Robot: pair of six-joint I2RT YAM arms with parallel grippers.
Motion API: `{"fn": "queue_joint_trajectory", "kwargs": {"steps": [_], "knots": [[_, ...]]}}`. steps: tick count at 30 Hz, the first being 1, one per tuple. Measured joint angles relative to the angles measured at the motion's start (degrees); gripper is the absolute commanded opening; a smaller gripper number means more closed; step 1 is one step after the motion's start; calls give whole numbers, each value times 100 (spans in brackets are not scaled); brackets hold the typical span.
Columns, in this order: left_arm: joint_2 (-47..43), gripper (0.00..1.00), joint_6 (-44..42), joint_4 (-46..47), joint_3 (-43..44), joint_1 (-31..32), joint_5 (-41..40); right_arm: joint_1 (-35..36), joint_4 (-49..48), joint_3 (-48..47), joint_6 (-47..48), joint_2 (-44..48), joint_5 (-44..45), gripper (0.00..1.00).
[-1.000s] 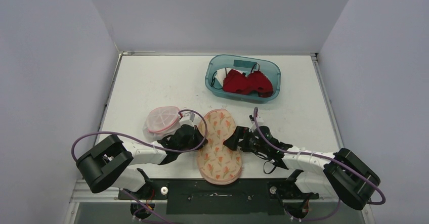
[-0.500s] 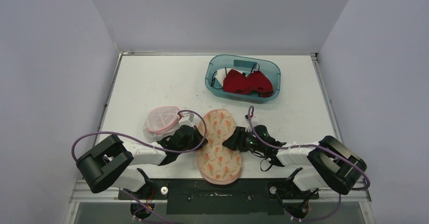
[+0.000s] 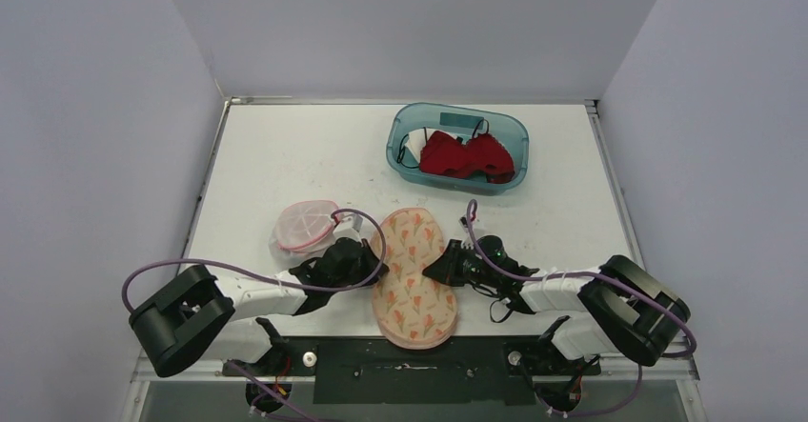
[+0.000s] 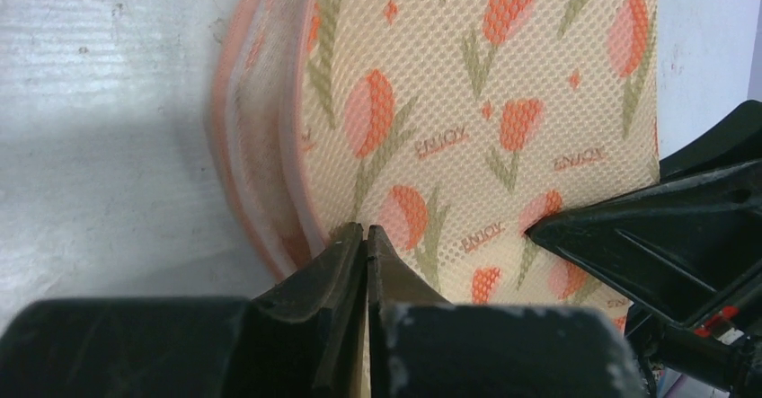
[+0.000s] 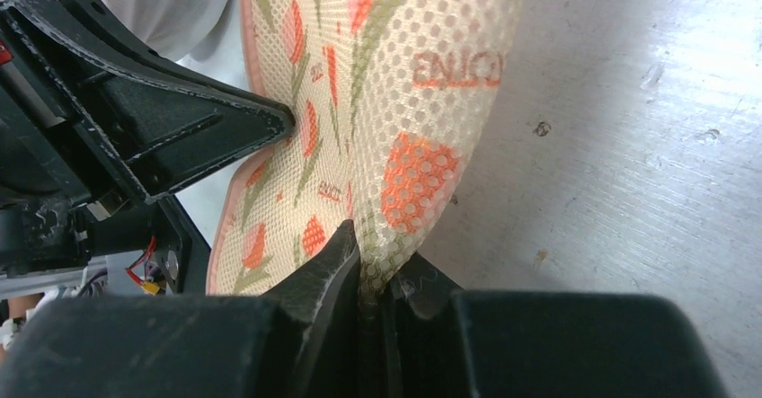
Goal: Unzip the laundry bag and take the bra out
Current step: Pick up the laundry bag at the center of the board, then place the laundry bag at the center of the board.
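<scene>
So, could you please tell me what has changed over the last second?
The right gripper closed on the right edge of the laundry bag, its arm drawing in leftward. The left gripper stays pinched on the bag's left edge; the blue bin and pink mesh pouch have not moved.

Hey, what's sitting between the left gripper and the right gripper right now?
The tulip-print laundry bag lies between the left gripper and the right gripper, each shut on an opposite edge of it; the top view shows this.
</scene>
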State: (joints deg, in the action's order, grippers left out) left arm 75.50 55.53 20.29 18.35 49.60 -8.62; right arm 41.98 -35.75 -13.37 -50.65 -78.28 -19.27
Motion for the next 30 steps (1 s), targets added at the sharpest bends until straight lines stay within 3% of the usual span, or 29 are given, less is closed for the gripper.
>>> {"fn": "queue_joint_trajectory", "kwargs": {"steps": [6,12,15,23,30], "knots": [[-866,15,87,-796,-11,31,-17,0,848,-13,170,841,114,5],[-2188,26,125,-1650,4,70,-223,-68,3106,-713,817,2702,999,5],[-2789,27,131,-2059,46,72,-398,-120,4033,-1346,1115,3158,1631,5],[-3198,28,136,-2682,157,72,-645,-291,5880,-2551,1585,3705,3641,5],[-2946,28,149,-2828,380,72,-632,-728,5914,-3681,2081,3338,5132,5]]}}
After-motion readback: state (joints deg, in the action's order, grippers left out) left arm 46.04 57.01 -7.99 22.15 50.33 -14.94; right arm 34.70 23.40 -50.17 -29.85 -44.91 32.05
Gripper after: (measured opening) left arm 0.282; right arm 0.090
